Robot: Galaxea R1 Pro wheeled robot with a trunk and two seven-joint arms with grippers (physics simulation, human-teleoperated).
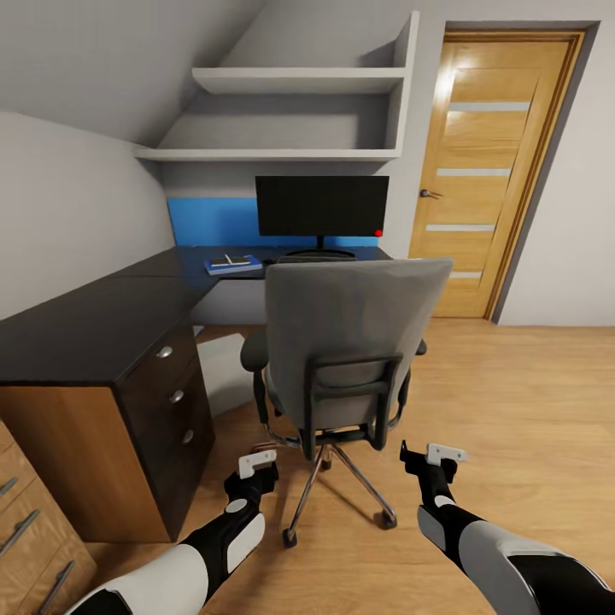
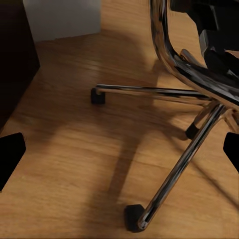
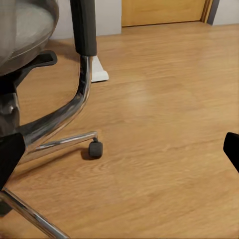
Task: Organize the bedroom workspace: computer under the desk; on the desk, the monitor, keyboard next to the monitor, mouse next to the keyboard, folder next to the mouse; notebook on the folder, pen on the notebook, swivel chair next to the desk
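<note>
Swivel chair (image 1: 350, 342) upright, backrest toward the camera

The swivel chair (image 1: 346, 342) stands dead ahead at twelve o'clock, its grey back toward me, pulled close to the table (image 1: 77, 329). Beyond it the monitor (image 1: 322, 206) sits upright on the table before the blue panel. At eleven o'clock the folder (image 1: 235, 266) lies flat on the table, with the notebook (image 1: 231, 260) on top. My left pincer (image 1: 256, 465) hangs low at seven o'clock near the chair's chrome base; my right pincer (image 1: 434, 457) hangs at five o'clock.
</note>
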